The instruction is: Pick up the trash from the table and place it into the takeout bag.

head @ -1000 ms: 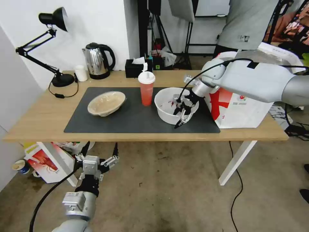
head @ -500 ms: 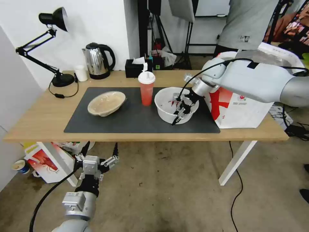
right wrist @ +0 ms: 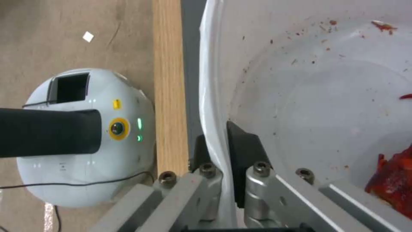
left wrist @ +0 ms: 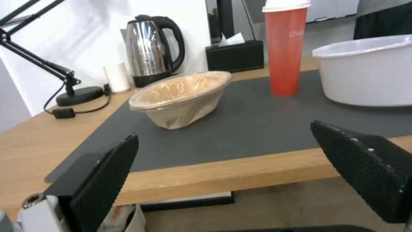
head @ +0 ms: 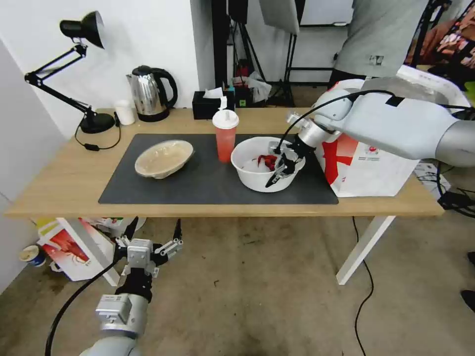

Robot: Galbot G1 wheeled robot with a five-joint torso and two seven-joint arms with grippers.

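A round white bowl [head: 252, 170] with red crayfish scraps sits on the dark mat [head: 198, 185] of the table [head: 59, 183]. My right gripper [head: 278, 175] is shut on its near right rim. In the right wrist view the gripper [right wrist: 219, 145] has one finger inside the bowl [right wrist: 326, 80] and one outside. The red cup [head: 225, 136] with a white lid stands just left of the bowl, and the beige oval bowl [head: 163, 158] lies further left. The takeout bag [head: 366, 168] stands at the table's right end. My left gripper [head: 155, 228] hangs open below the table's front edge.
A steel kettle [head: 148, 94], a black tissue box [head: 210, 105], a small white cup [head: 124, 112] and a black desk lamp [head: 94, 121] line the back of the table. A red-and-white printed box [head: 69, 247] stands on the floor under the left end.
My right gripper has closed on the white bowl's rim and drawn it slightly left, and the red scraps now show more. The left arm has not moved.
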